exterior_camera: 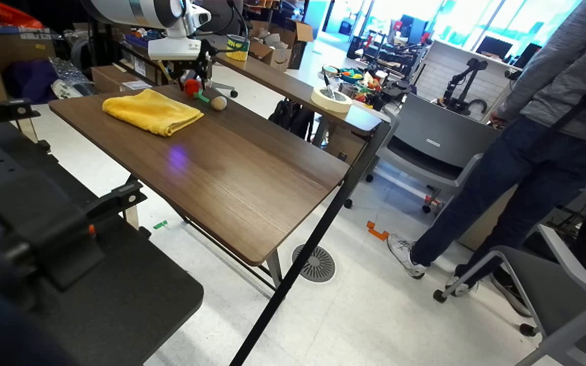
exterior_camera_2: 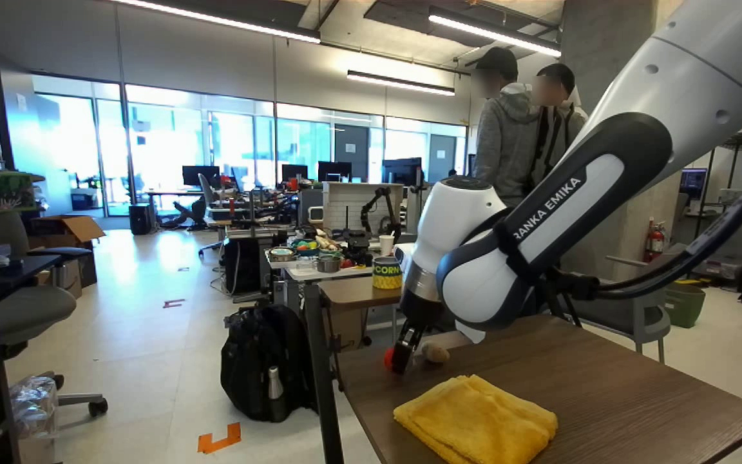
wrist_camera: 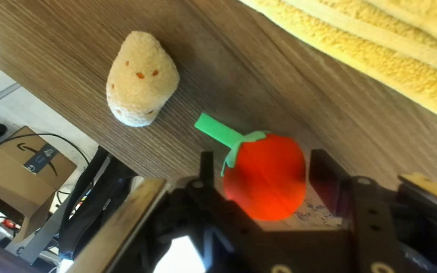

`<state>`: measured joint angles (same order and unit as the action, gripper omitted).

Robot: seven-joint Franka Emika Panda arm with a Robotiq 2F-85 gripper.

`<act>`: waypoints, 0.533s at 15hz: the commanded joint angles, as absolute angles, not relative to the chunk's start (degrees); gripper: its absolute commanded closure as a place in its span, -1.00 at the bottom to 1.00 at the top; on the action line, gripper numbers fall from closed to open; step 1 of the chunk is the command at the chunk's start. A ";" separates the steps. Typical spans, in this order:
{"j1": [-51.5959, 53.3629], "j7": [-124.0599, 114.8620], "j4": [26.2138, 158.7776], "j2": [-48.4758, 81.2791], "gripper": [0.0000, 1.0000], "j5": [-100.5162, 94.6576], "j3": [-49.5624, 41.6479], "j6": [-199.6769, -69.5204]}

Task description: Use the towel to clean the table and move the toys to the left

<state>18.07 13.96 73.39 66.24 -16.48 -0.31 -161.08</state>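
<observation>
place: robotics lab | signs: Franka arm, monitors, glass wall

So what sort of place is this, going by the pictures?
Most likely a robotics lab or similar research workspace: in an exterior view, a large robot arm stretches across the foreground, computer monitors stand farther back, and glass panels run behind them.

A folded yellow towel lies on the brown table, near the end where the gripper hangs from a white arm, right at a red toy. A tan toy sits just beside it. Off to my right, someone stands by a grey chair.
</observation>
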 commanded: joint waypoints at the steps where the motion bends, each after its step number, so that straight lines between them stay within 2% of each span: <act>1: 16.85 11.38 81.44 60.40 -0.96 -16.44 0.42 -163.52; 8: 5.38 18.67 98.75 47.16 -1.00 -12.08 13.46 -157.08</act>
